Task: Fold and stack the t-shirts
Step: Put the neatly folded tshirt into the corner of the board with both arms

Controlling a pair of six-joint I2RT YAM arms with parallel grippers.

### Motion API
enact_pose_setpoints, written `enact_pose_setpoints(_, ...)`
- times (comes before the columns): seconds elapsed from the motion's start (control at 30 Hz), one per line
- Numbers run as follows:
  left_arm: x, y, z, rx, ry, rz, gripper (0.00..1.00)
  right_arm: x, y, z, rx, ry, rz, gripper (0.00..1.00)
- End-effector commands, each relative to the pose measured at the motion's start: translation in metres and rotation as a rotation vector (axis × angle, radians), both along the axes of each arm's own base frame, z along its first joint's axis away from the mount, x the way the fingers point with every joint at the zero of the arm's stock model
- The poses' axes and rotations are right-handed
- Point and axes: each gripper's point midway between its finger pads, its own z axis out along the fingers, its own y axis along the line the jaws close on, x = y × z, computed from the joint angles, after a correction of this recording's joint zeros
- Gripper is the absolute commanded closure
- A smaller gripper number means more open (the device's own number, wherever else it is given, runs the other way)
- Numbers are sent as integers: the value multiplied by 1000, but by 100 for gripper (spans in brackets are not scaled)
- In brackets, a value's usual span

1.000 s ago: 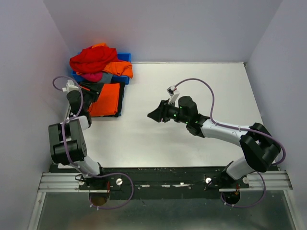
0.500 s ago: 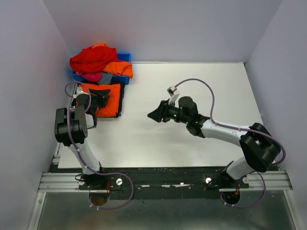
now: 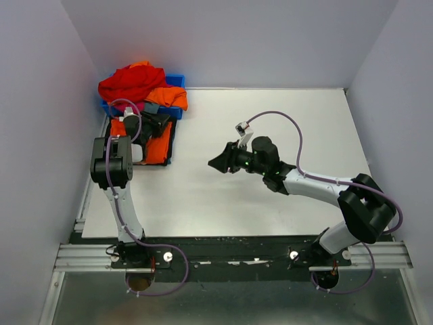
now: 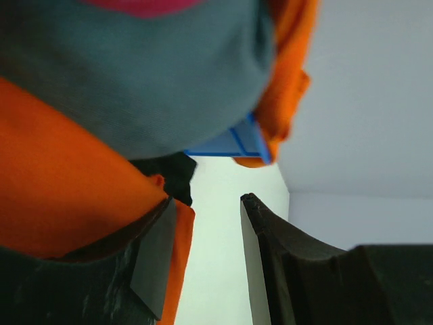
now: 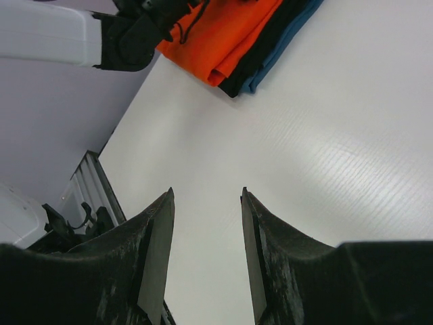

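Note:
A folded bright orange t-shirt (image 3: 154,143) lies on a dark folded one at the table's far left; the stack also shows in the right wrist view (image 5: 230,34). Behind it, red (image 3: 132,81), orange (image 3: 170,97), pink (image 3: 132,108) and grey (image 3: 150,108) t-shirts are heaped on a blue bin (image 3: 177,80). My left gripper (image 3: 161,124) is open over the far edge of the folded stack, close under the grey shirt (image 4: 135,88), and holds nothing (image 4: 206,203). My right gripper (image 3: 218,163) is open and empty above mid-table (image 5: 206,196).
The side wall stands close on the left of the stack and bin. The blue bin's corner (image 4: 233,143) shows just ahead of my left fingers. The left arm (image 5: 67,34) reaches over the stack. White table (image 3: 270,122) spreads to the right.
My left gripper has swung from the far left corner of the folded stack down and to the right, over the stack's far edge by the bin. The right arm has not moved.

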Motion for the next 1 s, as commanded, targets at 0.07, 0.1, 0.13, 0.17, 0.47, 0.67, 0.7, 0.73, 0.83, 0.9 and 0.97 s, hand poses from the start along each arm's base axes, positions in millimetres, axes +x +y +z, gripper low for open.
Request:
enact_pose_setpoints(0.07, 13, -6, -39, 35, 149, -47, 44, 3, -6, 1, -14, -37, -16, 48)
enact_pose_setpoints(0.1, 11, -7, -35, 56, 156, -53, 44, 5, -8, 2, -15, -40, -26, 47)
enact_pose_setpoints(0.13, 10, -7, -26, 89, 145, -55, 44, 6, -11, 5, -11, -47, -34, 47)
enact_pose_setpoints(0.17, 7, -9, -16, 127, 138, -61, 44, 7, -13, 6, -10, -51, -40, 47)
enact_pose_setpoints(0.47, -64, -38, 68, 467, 111, -143, 39, 2, -70, 38, -61, -137, -221, 23)
enact_pose_setpoints(0.67, -131, -72, 85, 614, 94, -189, 1, -6, -138, 44, -185, -170, -447, 0)
enact_pose_setpoints(0.7, -142, -78, 88, 625, 78, -202, 1, -9, -148, 42, -204, -171, -471, 0)
enact_pose_setpoints(0.73, -154, -85, 88, 633, 67, -218, 1, -12, -158, 41, -216, -175, -498, 0)
enact_pose_setpoints(0.83, -186, -98, 87, 667, 28, -253, 1, -23, -188, 32, -244, -170, -586, 0)
enact_pose_setpoints(0.9, -207, -102, 79, 696, 9, -254, 1, -29, -207, 27, -244, -169, -648, 0)
enact_pose_setpoints(0.97, -226, -115, 77, 723, -70, -286, 1, -34, -221, 16, -243, -170, -695, 0)
